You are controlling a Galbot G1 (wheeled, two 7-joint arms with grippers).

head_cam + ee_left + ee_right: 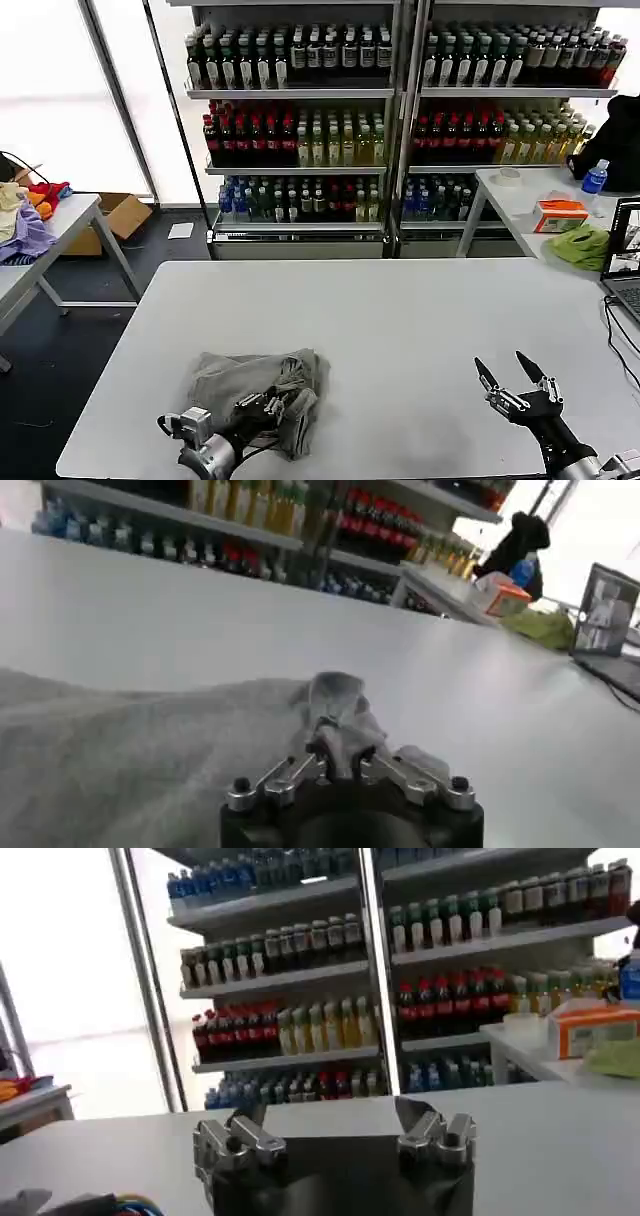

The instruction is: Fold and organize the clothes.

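Note:
A light grey shirt (252, 384) lies bunched on the white table (400, 320), near its front left edge. My left gripper (268, 405) sits at the shirt's near edge, shut on a pinched fold of the grey cloth (338, 712). In the left wrist view the rest of the shirt (120, 755) spreads flat over the table. My right gripper (512, 376) hovers open above the table's front right, well apart from the shirt. Its two fingers (243, 1131) stand wide with nothing between them.
A side table (520, 195) at the right carries an orange box (560, 215), a lime-green cloth (582, 246) and a bottle (594, 180). A laptop (622, 262) sits at the far right. Coloured garments (25, 220) lie on a left table. Drink shelves (400, 110) stand behind.

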